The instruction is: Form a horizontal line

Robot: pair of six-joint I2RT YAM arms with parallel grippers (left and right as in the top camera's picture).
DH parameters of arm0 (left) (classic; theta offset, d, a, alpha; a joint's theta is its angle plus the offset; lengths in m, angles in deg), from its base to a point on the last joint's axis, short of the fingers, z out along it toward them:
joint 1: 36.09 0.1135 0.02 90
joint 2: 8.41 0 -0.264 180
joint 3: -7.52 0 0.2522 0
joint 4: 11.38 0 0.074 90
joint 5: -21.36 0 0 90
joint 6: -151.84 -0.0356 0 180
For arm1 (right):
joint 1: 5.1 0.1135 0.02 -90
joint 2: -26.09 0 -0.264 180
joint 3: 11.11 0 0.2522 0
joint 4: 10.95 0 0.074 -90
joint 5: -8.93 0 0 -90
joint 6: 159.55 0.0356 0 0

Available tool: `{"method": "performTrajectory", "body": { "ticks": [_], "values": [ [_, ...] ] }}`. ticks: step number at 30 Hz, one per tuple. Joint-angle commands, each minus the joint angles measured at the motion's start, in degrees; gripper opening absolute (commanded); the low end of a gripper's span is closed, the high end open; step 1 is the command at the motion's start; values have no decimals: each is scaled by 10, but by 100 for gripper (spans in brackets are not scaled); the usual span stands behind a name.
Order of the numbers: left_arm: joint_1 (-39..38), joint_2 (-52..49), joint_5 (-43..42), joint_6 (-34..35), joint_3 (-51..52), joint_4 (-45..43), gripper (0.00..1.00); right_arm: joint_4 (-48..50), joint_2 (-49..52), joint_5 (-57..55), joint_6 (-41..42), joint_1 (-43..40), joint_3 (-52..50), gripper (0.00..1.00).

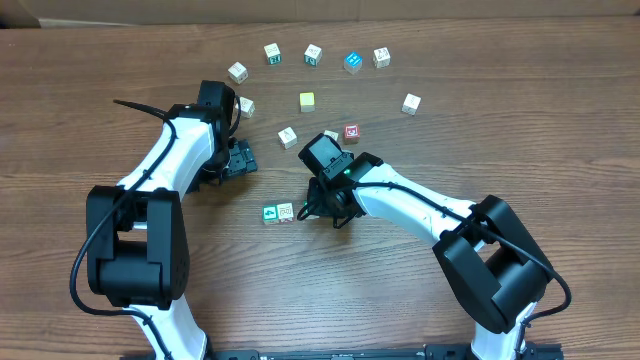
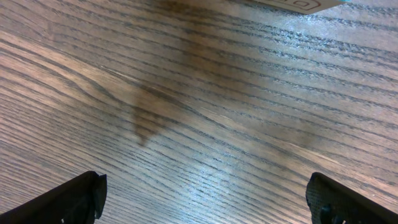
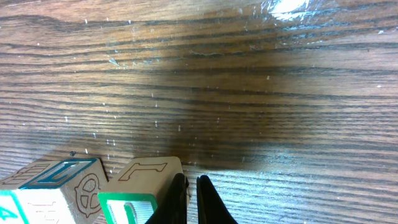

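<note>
A green cube with a white mark (image 1: 270,213) and a white cube (image 1: 286,212) sit side by side in a short row left of centre. My right gripper (image 1: 306,208) is low at the row's right end. Up close, it (image 3: 191,182) is shut with nothing between its fingers. Its left finger (image 3: 177,199) rests against the side of a green-framed "L" cube (image 3: 140,186), which stands beside a cube with a wheel mark (image 3: 62,186). The red-faced cube (image 1: 351,132) lies apart, further back. My left gripper (image 1: 238,158) (image 2: 205,193) hangs open over bare wood.
Loose cubes arc across the back: a blue one (image 1: 353,62), a yellow one (image 1: 307,101), white ones (image 1: 237,71) (image 1: 411,103) and several more. Cubes lie between the two arms. The wooden table (image 1: 500,150) spreads around them.
</note>
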Motion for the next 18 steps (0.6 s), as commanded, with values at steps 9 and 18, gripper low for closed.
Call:
{"method": "performTrajectory", "body": {
  "ticks": [9,18],
  "values": [
    [-1,-6,7,2,2,-2,100,-6,-9,-5,4,2,-3,5],
    [-1,-6,7,2,2,-2,99,-9,-9,-5,4,2,-3,5]
  ]
}}
